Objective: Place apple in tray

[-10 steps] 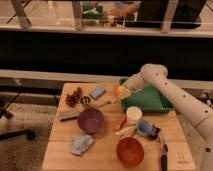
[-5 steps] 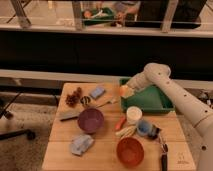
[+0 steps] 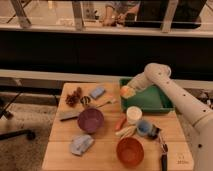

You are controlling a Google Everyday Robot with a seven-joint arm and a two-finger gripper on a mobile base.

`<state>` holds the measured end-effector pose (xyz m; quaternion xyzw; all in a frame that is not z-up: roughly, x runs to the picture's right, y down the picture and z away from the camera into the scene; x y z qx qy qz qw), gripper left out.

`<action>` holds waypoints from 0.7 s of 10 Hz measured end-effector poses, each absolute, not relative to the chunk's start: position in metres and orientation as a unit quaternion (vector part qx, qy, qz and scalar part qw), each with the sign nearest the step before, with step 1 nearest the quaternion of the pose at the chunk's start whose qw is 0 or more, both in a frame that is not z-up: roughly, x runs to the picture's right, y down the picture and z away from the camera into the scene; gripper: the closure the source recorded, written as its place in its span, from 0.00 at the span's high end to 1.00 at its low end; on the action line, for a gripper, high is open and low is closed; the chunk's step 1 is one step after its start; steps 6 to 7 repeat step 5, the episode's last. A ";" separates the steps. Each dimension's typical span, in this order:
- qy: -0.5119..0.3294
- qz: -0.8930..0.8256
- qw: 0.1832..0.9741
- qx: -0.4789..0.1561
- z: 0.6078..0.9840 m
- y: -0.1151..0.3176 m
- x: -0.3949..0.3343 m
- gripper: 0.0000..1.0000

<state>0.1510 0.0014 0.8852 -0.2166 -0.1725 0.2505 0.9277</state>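
The apple [image 3: 126, 92], small and yellow-orange, hangs at the left rim of the green tray [image 3: 152, 102] at the table's back right. My gripper [image 3: 130, 90] comes in from the right on the white arm and is shut on the apple. The tray's floor shows nothing lying in it; the arm covers its back edge.
On the wooden table [image 3: 107, 147] are a purple bowl [image 3: 90, 120], an orange bowl [image 3: 130, 151], a carrot [image 3: 120, 123], a white cup [image 3: 133, 114], a blue cup [image 3: 144, 128], a blue cloth [image 3: 81, 144] and a blue packet [image 3: 97, 92]. A black tool [image 3: 162, 155] lies front right.
The gripper and the apple have shifted slightly right at the tray's left rim.
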 end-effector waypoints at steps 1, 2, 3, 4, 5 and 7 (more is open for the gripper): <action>-0.171 0.252 0.927 -0.218 0.888 0.001 0.153 0.06; -0.171 0.254 0.927 -0.219 0.892 0.001 0.155 0.06; -0.171 0.256 0.926 -0.221 0.895 0.001 0.157 0.06; -0.171 0.257 0.925 -0.222 0.898 0.002 0.158 0.06; -0.172 0.258 0.924 -0.224 0.902 0.002 0.159 0.06; -0.172 0.258 0.924 -0.224 0.902 0.002 0.159 0.06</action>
